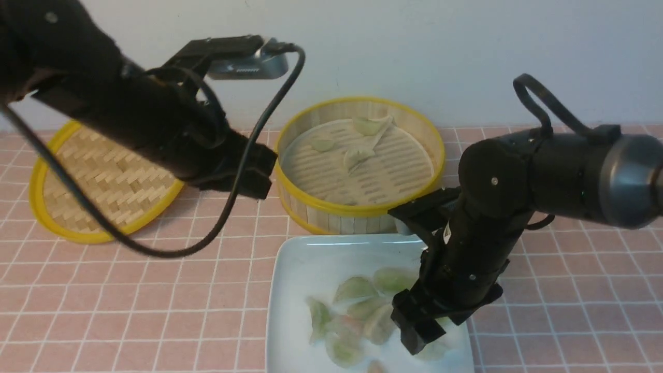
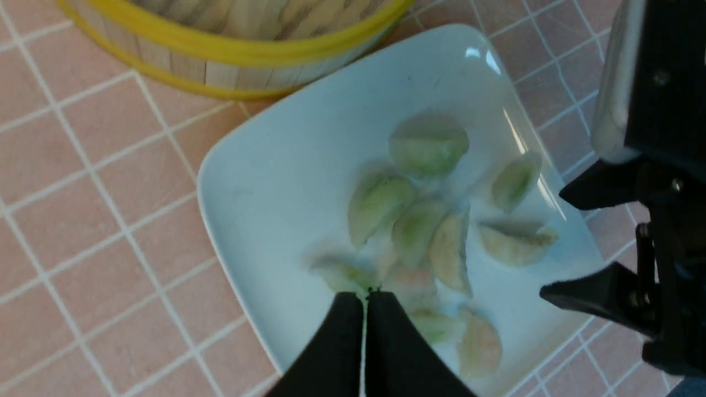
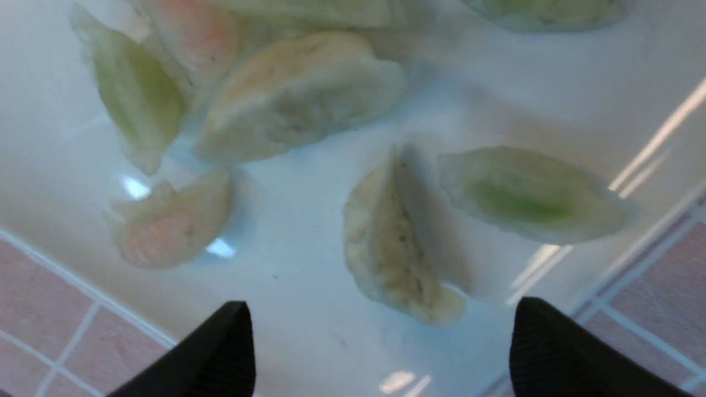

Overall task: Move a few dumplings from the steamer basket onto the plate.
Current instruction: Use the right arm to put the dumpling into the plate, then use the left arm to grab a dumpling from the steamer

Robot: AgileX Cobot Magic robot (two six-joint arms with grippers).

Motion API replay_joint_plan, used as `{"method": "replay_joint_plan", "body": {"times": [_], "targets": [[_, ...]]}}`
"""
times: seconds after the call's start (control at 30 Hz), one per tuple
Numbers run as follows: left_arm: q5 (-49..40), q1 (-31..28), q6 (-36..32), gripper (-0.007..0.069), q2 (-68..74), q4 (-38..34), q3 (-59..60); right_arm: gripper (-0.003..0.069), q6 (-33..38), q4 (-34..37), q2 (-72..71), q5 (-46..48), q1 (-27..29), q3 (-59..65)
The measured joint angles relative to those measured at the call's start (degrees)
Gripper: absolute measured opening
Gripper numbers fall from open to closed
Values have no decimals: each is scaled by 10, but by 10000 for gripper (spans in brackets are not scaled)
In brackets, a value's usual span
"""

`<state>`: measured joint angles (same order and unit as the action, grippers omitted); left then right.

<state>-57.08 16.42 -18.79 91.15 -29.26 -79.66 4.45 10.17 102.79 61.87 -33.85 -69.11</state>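
The steamer basket [image 1: 362,212] stands at the back centre with three pale green dumplings [image 1: 358,155] on its liner. The white plate [image 1: 305,269] lies in front of it and holds several dumplings [image 1: 356,288]. My right gripper [image 1: 422,339] is low over the plate's right part. It is open and empty [image 3: 380,331], and a whitish dumpling [image 3: 394,242] lies on the plate [image 3: 540,82] just ahead of its fingertips. My left gripper [image 1: 257,177] hangs raised left of the basket. It is shut and empty [image 2: 365,298], high above the plate [image 2: 276,165].
A flat woven bamboo lid [image 1: 103,181] with a yellow rim lies at the back left. The table is covered with pink tiled cloth [image 1: 155,311]. A wall stands right behind the basket. The left arm's cable [image 1: 228,207] hangs left of the basket.
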Motion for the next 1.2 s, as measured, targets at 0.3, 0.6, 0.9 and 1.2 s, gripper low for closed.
{"method": "replay_joint_plan", "body": {"times": [0.3,0.6,0.9,1.2], "targets": [[-13,31,-1,-6,232,24,-305,101,-70,-120,-207,40,0,-1],[-9,49,-48,72,450,42,-532,-15,-96,-128,-325,56,0,-1],[30,51,-56,303,531,87,-570,-14,-97,-133,-330,69,0,-1],[47,52,-62,316,567,90,-571,-14,-102,-146,-330,70,0,-1]]}}
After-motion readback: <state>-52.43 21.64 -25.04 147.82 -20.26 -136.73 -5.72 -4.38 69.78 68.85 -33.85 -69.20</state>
